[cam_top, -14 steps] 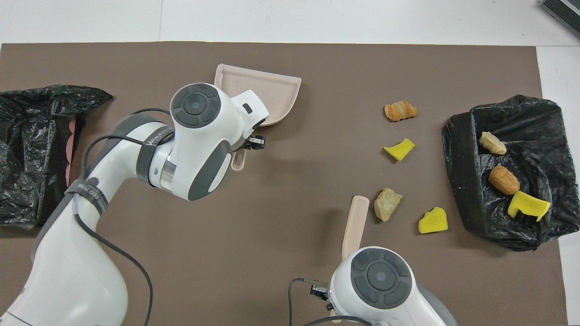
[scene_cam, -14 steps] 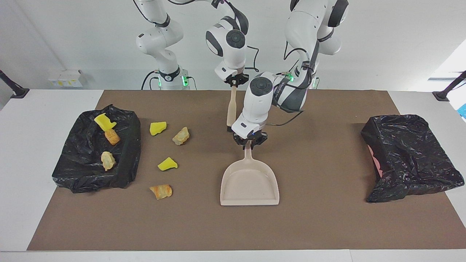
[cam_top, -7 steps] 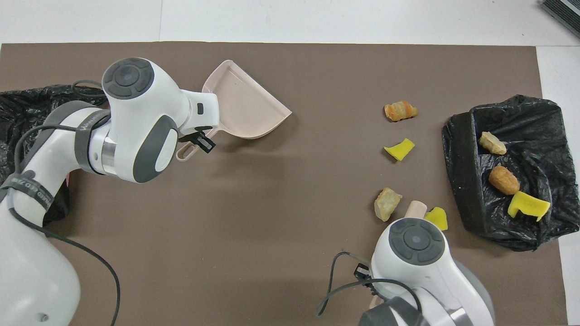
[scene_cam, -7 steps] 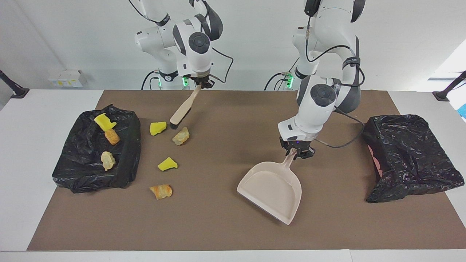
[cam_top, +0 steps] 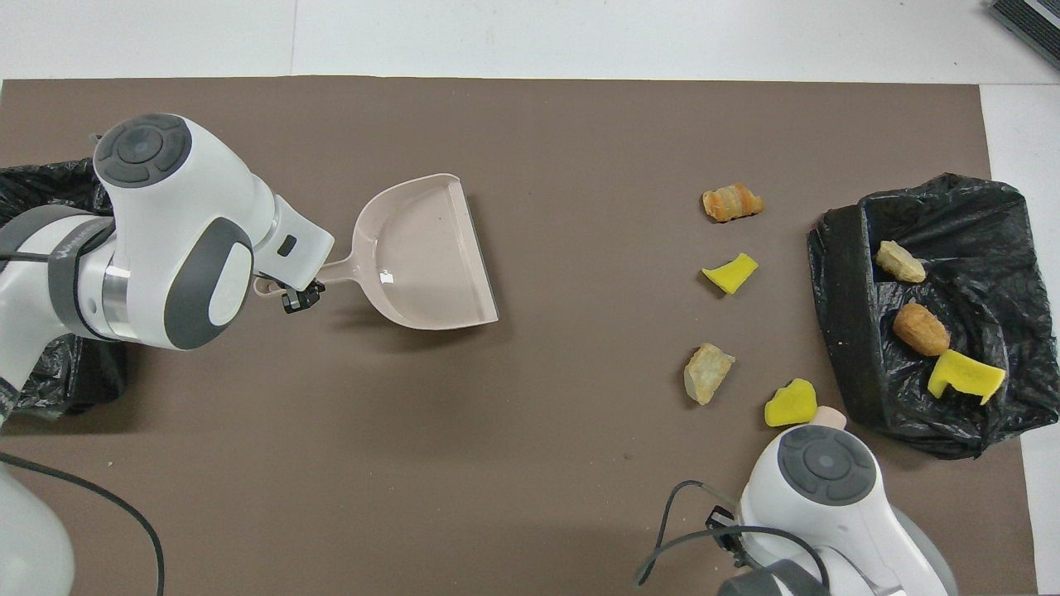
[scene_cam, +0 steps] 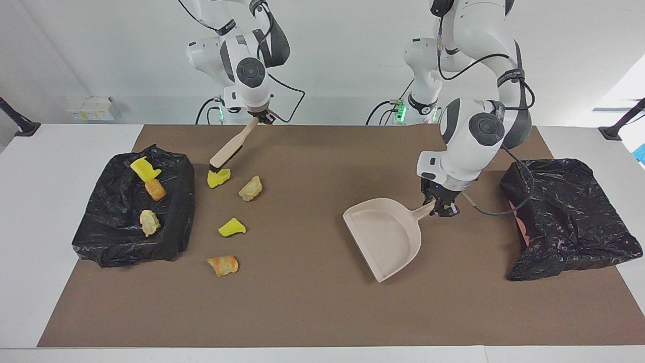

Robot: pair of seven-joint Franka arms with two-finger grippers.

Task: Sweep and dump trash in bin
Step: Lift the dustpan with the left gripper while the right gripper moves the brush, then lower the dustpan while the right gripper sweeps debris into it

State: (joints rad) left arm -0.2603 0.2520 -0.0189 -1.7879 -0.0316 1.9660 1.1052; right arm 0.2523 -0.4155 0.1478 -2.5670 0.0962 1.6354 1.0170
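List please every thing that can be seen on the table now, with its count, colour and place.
loose trash: four lumps, two yellow and two tan-orange, on the brown mat beside the bag at the right arm's end
trash on bag: three lumps, one yellow, two tan-orange, on that black bag
black bags: two, one at each end of the table
dustpan: one, beige, empty, mid-mat toward the left arm's end
brush: one, beige handle, dark bristles at a yellow lump
mat: one, brown, covers the white table
left hand: shut on the dustpan's handle
right hand: shut on the brush's handle
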